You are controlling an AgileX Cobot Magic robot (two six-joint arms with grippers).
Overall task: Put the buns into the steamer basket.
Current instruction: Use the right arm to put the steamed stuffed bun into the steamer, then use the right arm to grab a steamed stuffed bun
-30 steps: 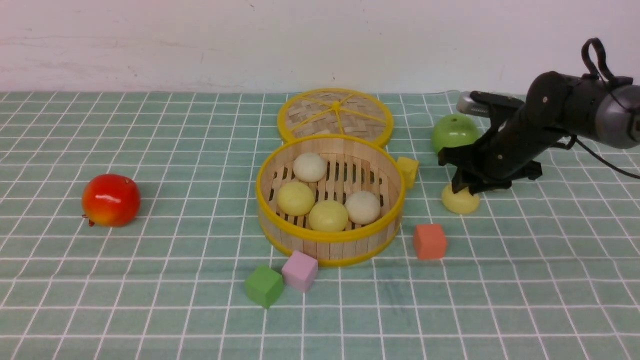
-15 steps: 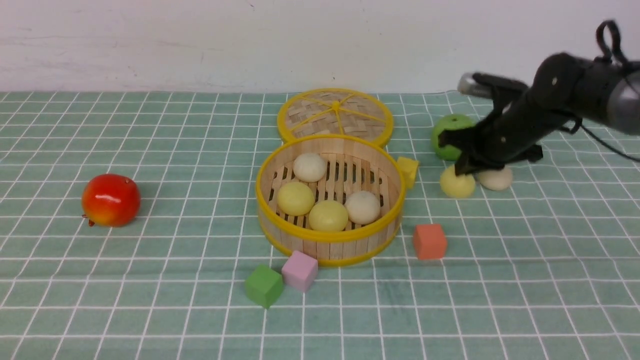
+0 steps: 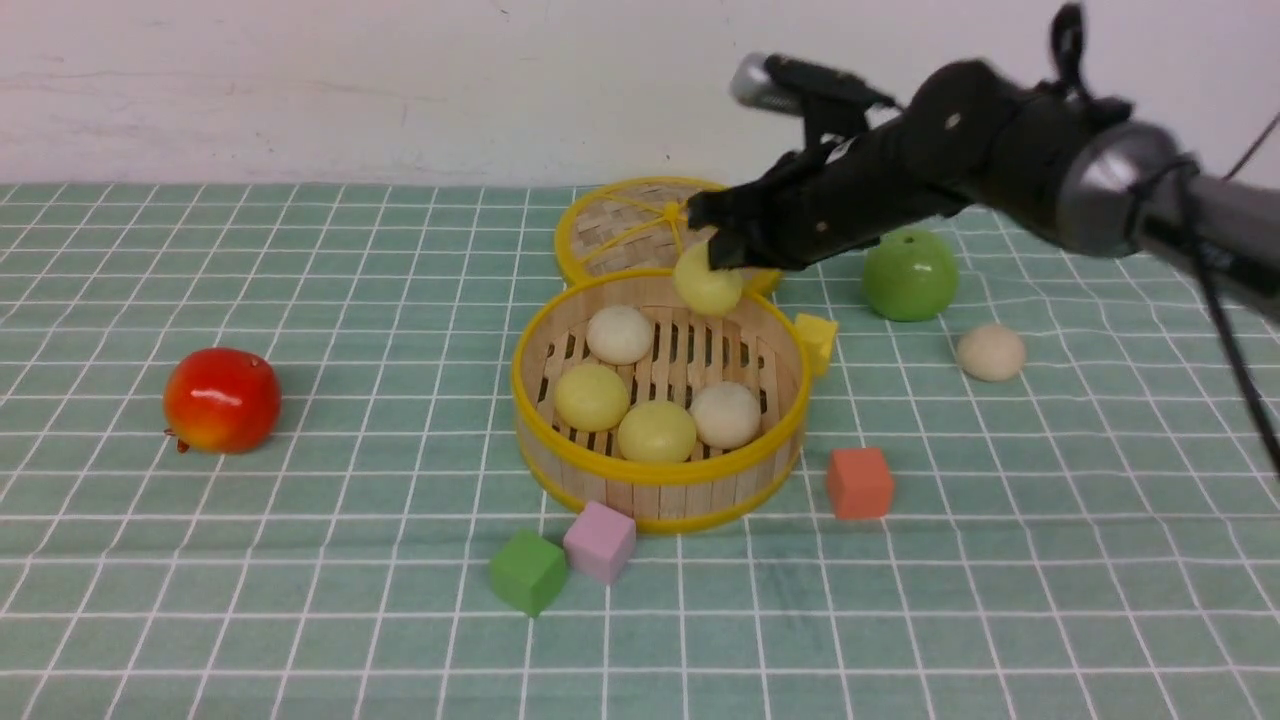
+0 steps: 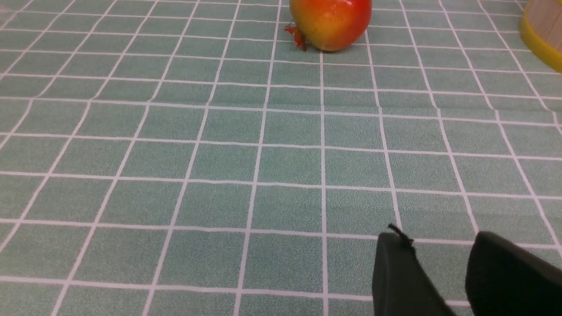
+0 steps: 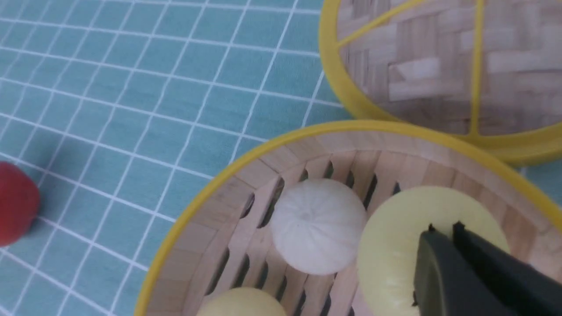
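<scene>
The steamer basket (image 3: pixel 660 478) stands mid-table with several buns on its slats, among them an off-white one (image 3: pixel 619 334) and a pale yellow one (image 3: pixel 591 396). My right gripper (image 3: pixel 718 255) is shut on another pale yellow bun (image 3: pixel 708 286) and holds it over the basket's far rim. In the right wrist view the black fingers (image 5: pixel 443 228) pinch into this bun (image 5: pixel 395 250) above the slats, beside the off-white bun (image 5: pixel 318 224). One beige bun (image 3: pixel 990 352) lies on the cloth to the right. My left gripper (image 4: pixel 441 237) hangs open over bare cloth.
The woven lid (image 3: pixel 670 230) lies flat behind the basket, close under the right arm. A green apple (image 3: pixel 910 272) sits at the right and a red fruit (image 3: pixel 221 399) at the left. Yellow (image 3: pixel 817 338), orange (image 3: pixel 859 482), pink (image 3: pixel 599 540) and green (image 3: pixel 527 571) cubes ring the basket.
My right gripper shut on the pale yellow bun on the cloth at the right, lifted it and carried it left to above the basket. The beige bun behind it came into view.
</scene>
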